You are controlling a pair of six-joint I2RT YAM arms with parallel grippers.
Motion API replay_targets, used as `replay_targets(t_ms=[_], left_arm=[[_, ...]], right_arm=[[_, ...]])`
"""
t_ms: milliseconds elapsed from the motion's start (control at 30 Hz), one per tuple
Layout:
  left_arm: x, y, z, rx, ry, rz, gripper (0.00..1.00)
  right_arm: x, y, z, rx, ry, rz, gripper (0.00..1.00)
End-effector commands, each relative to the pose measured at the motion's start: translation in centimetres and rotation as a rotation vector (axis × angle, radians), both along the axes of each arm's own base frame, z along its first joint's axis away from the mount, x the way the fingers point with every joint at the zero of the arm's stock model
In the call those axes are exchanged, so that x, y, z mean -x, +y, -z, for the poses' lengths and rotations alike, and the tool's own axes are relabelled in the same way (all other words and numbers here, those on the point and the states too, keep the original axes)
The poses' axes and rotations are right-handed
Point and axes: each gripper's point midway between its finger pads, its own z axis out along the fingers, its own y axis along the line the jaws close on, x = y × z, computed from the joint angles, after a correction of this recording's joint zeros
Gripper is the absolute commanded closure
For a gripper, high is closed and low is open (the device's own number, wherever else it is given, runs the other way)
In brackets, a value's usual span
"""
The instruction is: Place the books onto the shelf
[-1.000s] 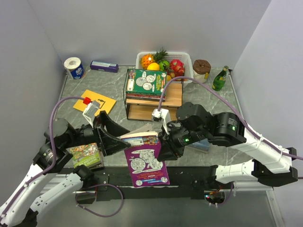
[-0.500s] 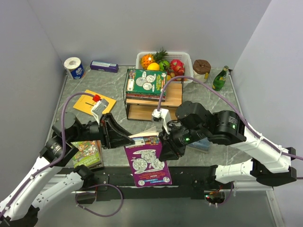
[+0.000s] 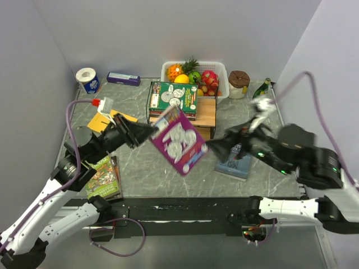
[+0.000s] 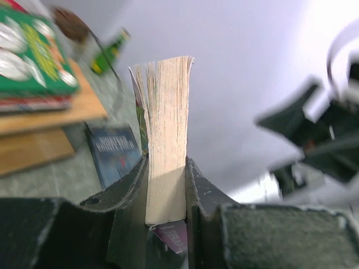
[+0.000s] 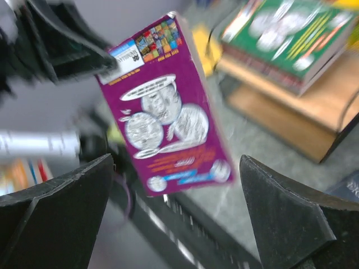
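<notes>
Paper roll stood in worktop's far left corner | purple box, fruit basket, jar along far edge | green bottle far right

The purple paperback book at the centre of the top view has a glossy card cover. In the left wrist view its page edges are yellowed, slightly rough paper, between matt black plastic fingers. Above it in the frame, the small two-tier shelf has pale matt wooden boards and thin black wire. The grey marbled tabletop looks smooth. At the upper right, the white plastic basket is matt and the green glass bottle is glossy.
</notes>
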Motion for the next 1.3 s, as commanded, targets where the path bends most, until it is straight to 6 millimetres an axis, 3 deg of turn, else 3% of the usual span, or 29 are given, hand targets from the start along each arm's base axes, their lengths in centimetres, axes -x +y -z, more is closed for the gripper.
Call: replay_targets(t_ms=[0, 133, 300, 400, 433, 500, 533, 600, 633, 933, 1267], left_arm=[[-3.5, 4.9, -10.3, 0.431, -0.094, -0.313, 0.99], [-7.8, 4.7, -11.0, 0.52, -0.051, -0.425, 0.99], [-11.3, 4.2, -12.2, 0.611, -0.057, -0.448, 0.99], [-14.0, 4.0, -11.3, 0.638, -0.065, -0.47, 0.99], [-15.6, 3.5, -9.5, 0.621, -0.042, -0.479, 0.99], [-16.5, 4.2, -9.6, 0.684, -0.072, -0.452, 0.99], [-17.8, 3.8, -7.8, 0.675, -0.055, -0.449, 0.99], [-18.4, 4.4, -8.0, 0.719, -0.095, -0.412, 0.99], [-19.6, 4.0, -6.7, 0.707, -0.075, -0.411, 0.99], [-21.6, 2.2, -4.3, 0.662, -0.063, -0.32, 0.99], [-22.2, 3.2, 0.1, 0.552, 0.031, -0.441, 0.99]], right_arm=[[-2.7, -3.1, -3.2, -0.221, -0.111, 0.23, 0.01], [-3.5, -3.8, -3.0, -0.315, -0.172, 0.283, 0.01], [-3.9, -4.7, -2.6, -0.351, -0.218, 0.325, 0.01], [-4.4, -4.2, -1.9, -0.33, -0.23, 0.335, 0.01], [-4.5, -4.1, -1.6, -0.323, -0.228, 0.34, 0.01], [-4.9, -3.7, -1.0, -0.31, -0.226, 0.351, 0.01], [-5.0, -3.6, -0.9, -0.311, -0.225, 0.356, 0.01], [-5.1, -3.4, -0.8, -0.322, -0.231, 0.358, 0.01], [-5.2, -3.2, -0.5, -0.318, -0.231, 0.359, 0.01], [-6.9, -2.2, 0.9, -0.275, -0.235, 0.396, 0.02], [-9.4, -0.1, 3.0, -0.265, -0.147, 0.371, 0.03]])
